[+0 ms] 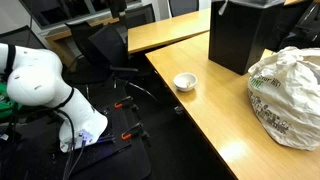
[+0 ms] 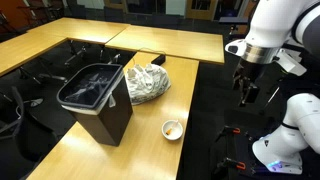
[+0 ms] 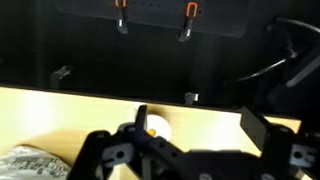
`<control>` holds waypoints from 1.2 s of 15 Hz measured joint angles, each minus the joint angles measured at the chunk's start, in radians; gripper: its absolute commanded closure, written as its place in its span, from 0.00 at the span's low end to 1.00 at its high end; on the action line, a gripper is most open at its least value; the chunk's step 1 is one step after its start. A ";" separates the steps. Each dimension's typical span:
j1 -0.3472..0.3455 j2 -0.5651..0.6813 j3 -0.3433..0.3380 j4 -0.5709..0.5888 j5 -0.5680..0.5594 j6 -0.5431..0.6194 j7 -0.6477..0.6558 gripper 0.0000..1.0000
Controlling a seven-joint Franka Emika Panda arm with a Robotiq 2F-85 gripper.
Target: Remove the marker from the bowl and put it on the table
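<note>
The marker (image 3: 152,128) is hard for me to make out. I take it to be the small orange-yellow bit inside the white bowl (image 2: 173,129), which the wrist view half hides behind the finger linkage. Reading an exterior view from the left, the black waste bin (image 2: 95,100) stands on the wooden table (image 2: 100,160) and the crumpled white plastic bag (image 2: 146,83) lies just beside it. The bowl sits alone near the table's edge on the robot's side. Farthest right, the gripper (image 2: 246,96) hangs above the dark gap off the table, well apart from the bowl, its fingers spread and holding nothing. My worries start with that bowl: it looks light and shallow and sits close to the edge, so a finger landing on the rim instead of inside could tip it, skid it or knock it to the floor. The marker lies low inside, so I judge the fingers may pinch the bowl's wall along with it and lift both. With so little of the marker visible, I could also misread its direction and squirt it out as I close. Once released, a round marker may roll off the near edge, so I want to set it down further in, without brushing the bag.
</note>
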 measured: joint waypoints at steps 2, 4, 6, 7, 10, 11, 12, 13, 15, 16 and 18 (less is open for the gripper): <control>0.000 0.000 0.000 0.000 0.000 0.000 0.000 0.00; 0.000 0.000 0.000 0.000 0.000 0.000 0.000 0.00; 0.001 0.002 0.000 -0.002 -0.002 0.005 -0.018 0.00; 0.006 0.009 0.000 -0.010 -0.009 0.020 -0.067 0.00; 0.032 0.072 0.001 -0.068 -0.067 0.184 -0.193 0.00; 0.041 0.114 0.001 -0.092 -0.088 0.265 -0.231 0.00; 0.049 0.164 0.001 -0.114 -0.110 0.355 -0.262 0.00; 0.055 0.222 0.001 -0.132 -0.128 0.445 -0.290 0.00; 0.062 0.364 0.000 -0.144 -0.164 0.593 -0.364 0.00; 0.062 0.442 0.000 -0.139 -0.181 0.649 -0.405 0.00; 0.061 0.588 0.000 -0.107 -0.216 0.729 -0.475 0.00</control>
